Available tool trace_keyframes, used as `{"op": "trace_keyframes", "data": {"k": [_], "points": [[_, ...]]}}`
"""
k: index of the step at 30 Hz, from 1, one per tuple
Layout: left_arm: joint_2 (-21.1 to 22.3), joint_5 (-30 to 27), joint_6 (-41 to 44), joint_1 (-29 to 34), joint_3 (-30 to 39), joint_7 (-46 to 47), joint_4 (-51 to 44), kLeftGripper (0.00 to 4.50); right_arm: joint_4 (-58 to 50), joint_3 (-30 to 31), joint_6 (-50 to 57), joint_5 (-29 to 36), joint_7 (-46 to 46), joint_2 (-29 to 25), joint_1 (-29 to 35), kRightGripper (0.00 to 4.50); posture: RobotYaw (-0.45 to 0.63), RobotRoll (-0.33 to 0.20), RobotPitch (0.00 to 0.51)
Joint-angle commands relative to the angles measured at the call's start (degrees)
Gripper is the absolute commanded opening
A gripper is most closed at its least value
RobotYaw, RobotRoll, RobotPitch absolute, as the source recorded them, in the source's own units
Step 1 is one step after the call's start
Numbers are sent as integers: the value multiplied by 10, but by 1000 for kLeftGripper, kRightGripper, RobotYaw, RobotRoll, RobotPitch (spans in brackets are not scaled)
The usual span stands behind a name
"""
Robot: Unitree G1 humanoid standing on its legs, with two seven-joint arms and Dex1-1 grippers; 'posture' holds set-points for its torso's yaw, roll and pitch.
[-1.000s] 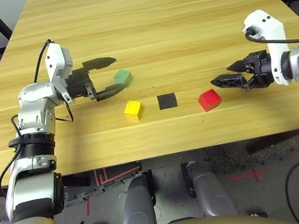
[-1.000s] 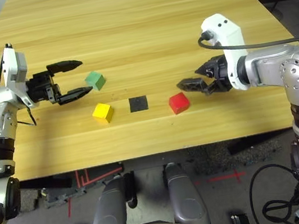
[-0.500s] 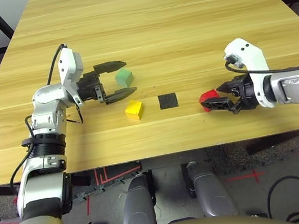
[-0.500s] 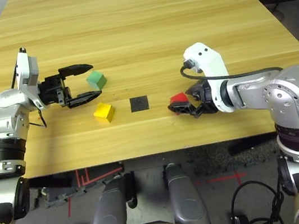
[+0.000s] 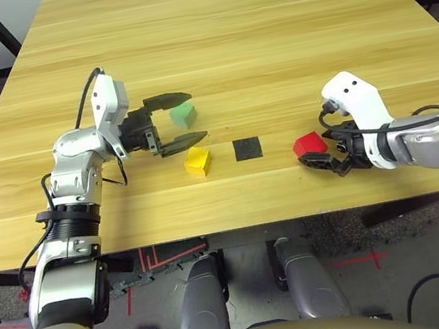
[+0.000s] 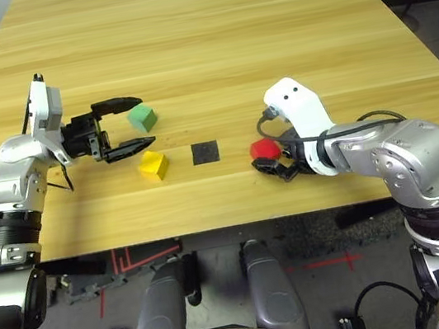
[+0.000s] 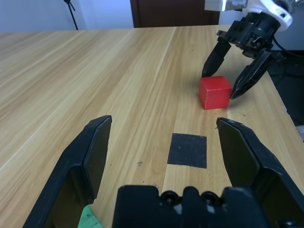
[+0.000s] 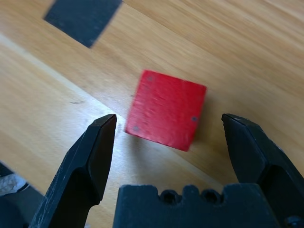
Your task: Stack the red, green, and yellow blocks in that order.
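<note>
Right gripper (image 8: 166, 142) is spread wide, its 2 black fingers straddling the red block (image 8: 166, 109) with a gap on either side, nothing gripped; the wrist angles down toward the table (image 5: 265, 32) and the silver forearm reaches in from the robot's right. A second ago that gripper hung higher, angled down just beside the red block, and now it has dropped low around it. Over on the other side, the left gripper (image 5: 175, 121) is also wide open and empty, pointing level across the table, one finger (image 5: 166, 99) just by the green block (image 5: 183, 117), the other finger close above the yellow block (image 5: 197, 160). That arm has crept in since a second ago, when its fingers stood short of the green block. The 3 blocks sit apart on the wood, unmoved: green farthest back, yellow nearer the front edge, then the black square patch (image 5: 245, 149) between yellow and red.
</note>
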Motion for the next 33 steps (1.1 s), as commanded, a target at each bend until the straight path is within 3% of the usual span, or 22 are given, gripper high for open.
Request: {"op": "trace_keyframes", "data": {"k": [1,6,7,11,14,26,33], "points": [[2,-3,7,9,-1,-2,-11,4487,19,11,-22,-22,-5,10,13,4500,213,-31,182],[3,-1,8,4,-2,-5,-7,4487,34,21,-37,-40,-4,23,17,4500,215,-27,187],[3,0,8,3,-2,-6,-6,4498,37,23,-40,-43,-5,28,16,4326,216,-25,188],[2,0,9,1,-3,-5,-7,4500,46,27,-46,-52,-7,46,15,3216,224,-19,192],[2,0,11,1,-4,-5,-8,4500,50,29,-48,-58,-5,57,11,2083,229,-17,191],[-14,5,1,-6,-5,2,3,4500,78,74,-113,-86,63,0,-72,2065,227,-34,173],[-24,6,1,-2,-7,7,-5,4500,92,72,-191,-71,145,9,-112,2065,239,-30,164]]}}
